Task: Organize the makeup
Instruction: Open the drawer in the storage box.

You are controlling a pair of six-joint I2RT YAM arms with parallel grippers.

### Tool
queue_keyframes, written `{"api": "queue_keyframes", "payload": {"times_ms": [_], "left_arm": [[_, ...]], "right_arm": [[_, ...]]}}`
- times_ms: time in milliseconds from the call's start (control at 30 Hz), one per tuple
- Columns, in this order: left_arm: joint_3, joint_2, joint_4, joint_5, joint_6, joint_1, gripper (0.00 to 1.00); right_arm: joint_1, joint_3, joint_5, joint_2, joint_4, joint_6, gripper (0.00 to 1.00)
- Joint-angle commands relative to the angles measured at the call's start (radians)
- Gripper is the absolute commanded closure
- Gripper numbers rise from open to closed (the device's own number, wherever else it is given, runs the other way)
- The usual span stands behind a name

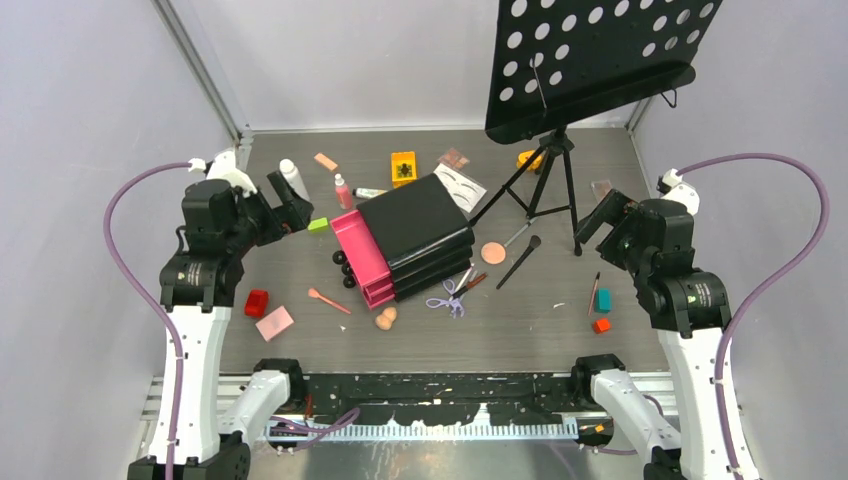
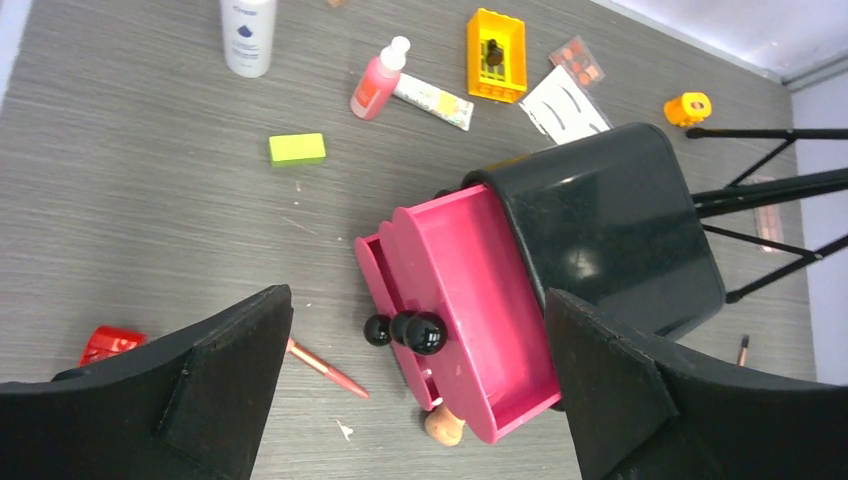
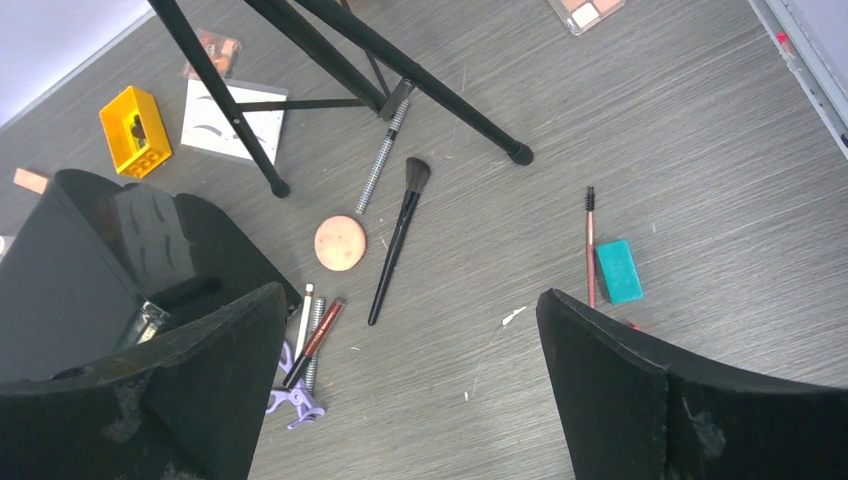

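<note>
Two grippers hang spread and empty: left gripper (image 1: 289, 205), right gripper (image 1: 603, 214). Reaching for the brush (image 3: 395, 245) could strike the stand leg (image 3: 430, 89) near it.

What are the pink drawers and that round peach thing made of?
The pink drawers look like hard plastic: smooth, moulded edges with a faint shine. The round peach pad looks soft and dull, probably a sponge or powder puff.

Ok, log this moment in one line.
left gripper: open, empty, facing black chest with open pink plastic drawer | right gripper: open, empty, facing long black brush | makeup: scattered on grey table
</note>
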Motion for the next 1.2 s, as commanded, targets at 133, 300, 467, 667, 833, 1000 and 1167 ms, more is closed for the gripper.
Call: {"api": "queue_keyframes", "payload": {"times_ms": [133,300,467,667,833,1000,1167], "left_arm": [[0.072,0.009,-0.089,-0.235,0.019,0.003,0.00],[0.043,-0.026,-0.080,-0.282,0.011,0.003,0.00],[-0.022,-0.053,-0.058,-0.299,-0.011,0.003,0.00],[-0.091,0.000,-0.043,-0.272,-0.075,0.003,0.00],[-0.160,0.014,-0.012,-0.243,-0.111,0.004,0.00],[-0.213,0.022,0.020,-0.233,-0.129,0.005,0.02],[-0.248,0.011,0.075,-0.172,-0.102,0.005,0.03]], "right_arm": [[-0.005,-0.014,0.011,0.003,0.012,-0.013,0.00],[-0.003,-0.020,0.026,0.007,0.012,-0.002,0.00],[-0.004,-0.019,0.014,0.031,0.019,-0.010,0.00],[-0.004,-0.043,0.014,0.020,0.009,0.004,0.00],[-0.004,-0.047,0.003,0.012,0.009,0.000,0.00],[-0.003,-0.042,-0.018,0.026,0.007,-0.014,0.01],[-0.004,-0.042,-0.013,0.018,0.003,-0.022,0.01]]}}
